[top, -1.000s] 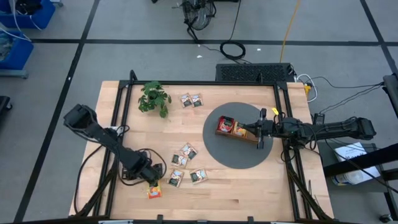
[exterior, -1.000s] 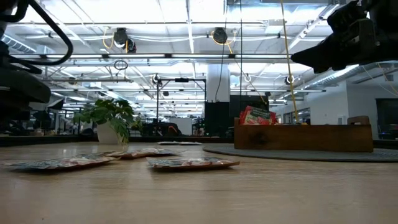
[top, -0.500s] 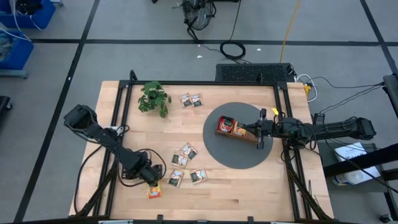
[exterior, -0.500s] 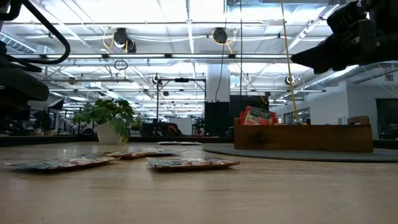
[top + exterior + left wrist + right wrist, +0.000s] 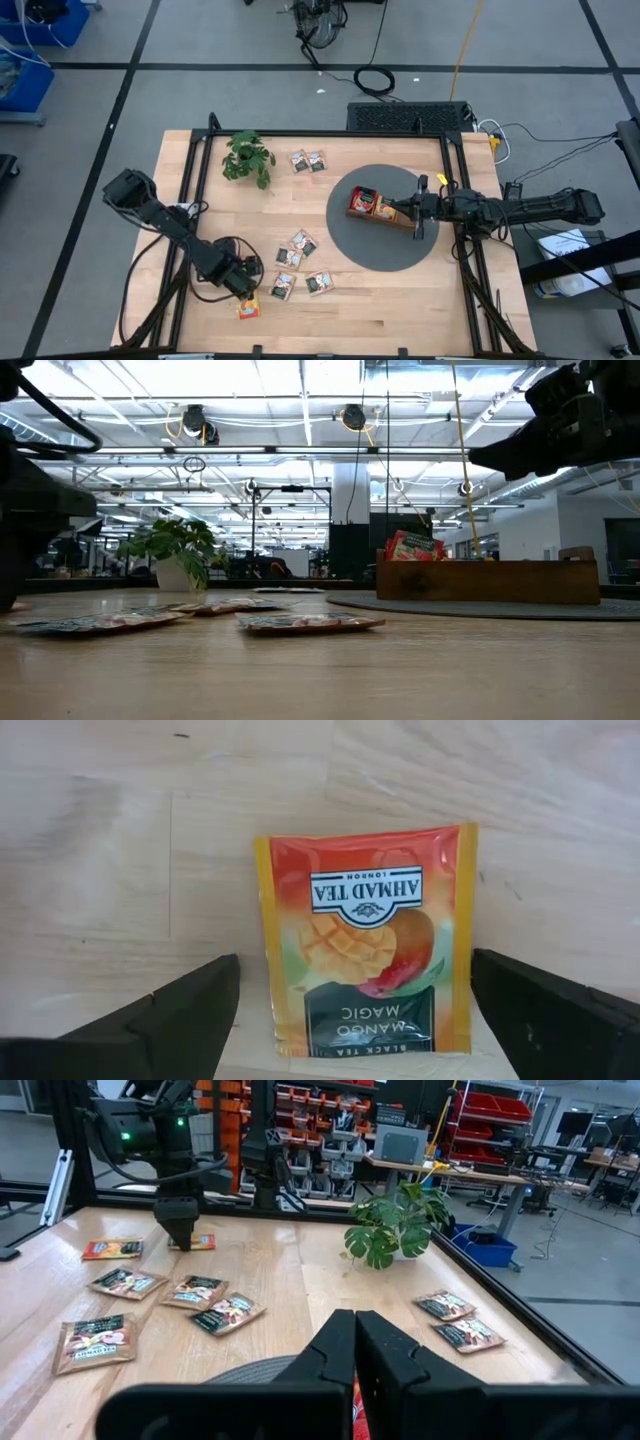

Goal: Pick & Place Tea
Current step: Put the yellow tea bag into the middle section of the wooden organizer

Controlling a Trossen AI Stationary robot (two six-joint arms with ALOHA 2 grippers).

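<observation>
**Left gripper straddles a mango sachet; most tea not yet in the tray**

Wooden table (image 5: 400,300) under bright workshop lights carries the whole job, and the tray (image 5: 385,212) on the round grey mat (image 5: 380,250) serves as the landmark.

One orange-yellow mango sachet (image 5: 365,955) lies flat on the wood, far from the tray near the table's front edge. The left gripper (image 5: 243,290) hangs right over it, fingers spread wide, one on each side of the sachet, nothing pinched yet. This looks like the moment just ahead of a grasp.

A few red sachets (image 5: 368,203) already stand in the tray's end compartment, and orange ones in the next. Left on the wood are a loose cluster (image 5: 298,262) between the left gripper and the mat, and a pair (image 5: 308,160) beyond the tray beside the plant (image 5: 248,158). So the task seems barely begun.

The right gripper (image 5: 403,210) waits over the tray, fingers pressed together, holding nothing.

Room is fair: bare wood lies around the mango sachet, though the table's front edge is near. The straight way to the tray crosses the cluster and meets the right arm parked there.
</observation>
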